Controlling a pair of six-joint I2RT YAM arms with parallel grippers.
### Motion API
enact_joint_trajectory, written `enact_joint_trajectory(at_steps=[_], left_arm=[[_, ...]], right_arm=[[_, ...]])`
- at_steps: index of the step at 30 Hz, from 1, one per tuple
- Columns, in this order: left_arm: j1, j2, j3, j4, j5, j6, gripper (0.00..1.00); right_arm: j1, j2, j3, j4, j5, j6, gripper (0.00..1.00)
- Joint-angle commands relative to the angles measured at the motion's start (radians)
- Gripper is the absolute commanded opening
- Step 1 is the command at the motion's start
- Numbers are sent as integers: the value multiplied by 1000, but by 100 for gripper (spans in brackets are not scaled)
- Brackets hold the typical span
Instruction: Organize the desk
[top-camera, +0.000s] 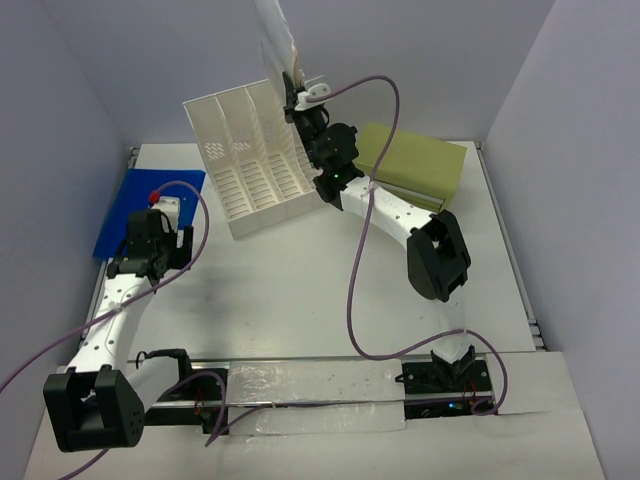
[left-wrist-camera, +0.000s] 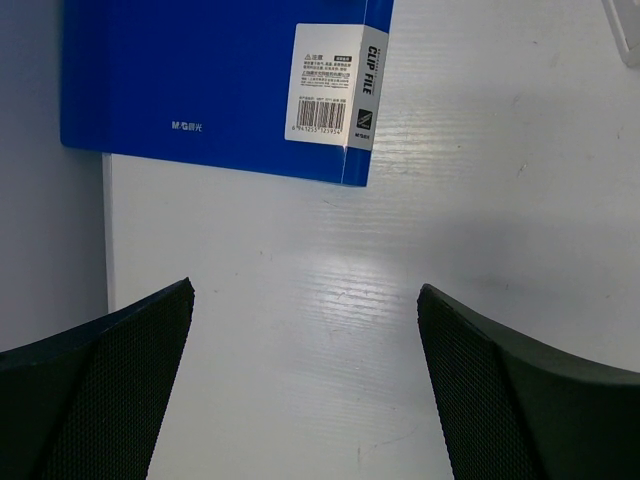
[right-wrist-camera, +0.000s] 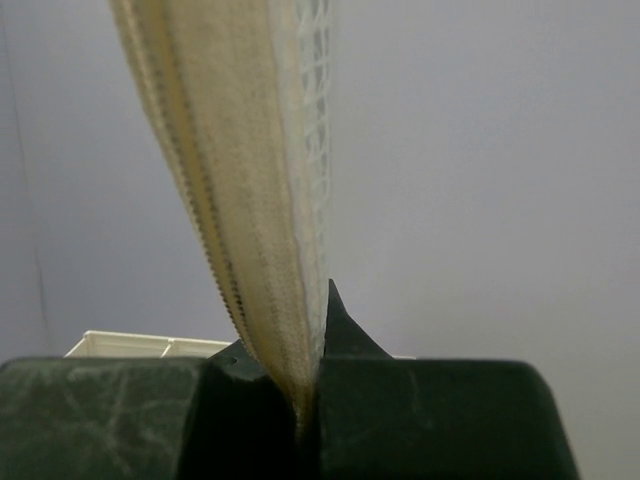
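Desk (top-camera: 330, 290) is stretching white under both arms, its clutter sitting toward the far edge. The right gripper (right-wrist-camera: 305, 380) is clamping shut on the lower edge of a thin cream mesh pouch (right-wrist-camera: 260, 180), holding it upright so its long axis is running straight up from the jaws. The white file rack (top-camera: 255, 165) is sitting just left of and below that grip, so the right arm looks the nearer one for slotting it in. The left gripper (left-wrist-camera: 305, 290) is hovering with jaws spread wide and nothing between them, and a blue clip file (left-wrist-camera: 200, 80) is lying flat just ahead, at the far left corner. An olive-green drawer box (top-camera: 415, 160) is resting beyond the right arm.
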Motion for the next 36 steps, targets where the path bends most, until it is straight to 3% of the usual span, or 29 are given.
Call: enact_joint_trajectory(at_steps=[1, 22, 36], left_arm=[[8, 2, 4, 36, 6, 11, 99], [16, -26, 2, 28, -7, 36, 99], [26, -31, -13, 33, 12, 40, 99]], right_arm=[[5, -38, -3, 100, -5, 54, 0], [3, 127, -91, 226, 23, 103, 0], [2, 151, -326, 391, 7, 136, 0]])
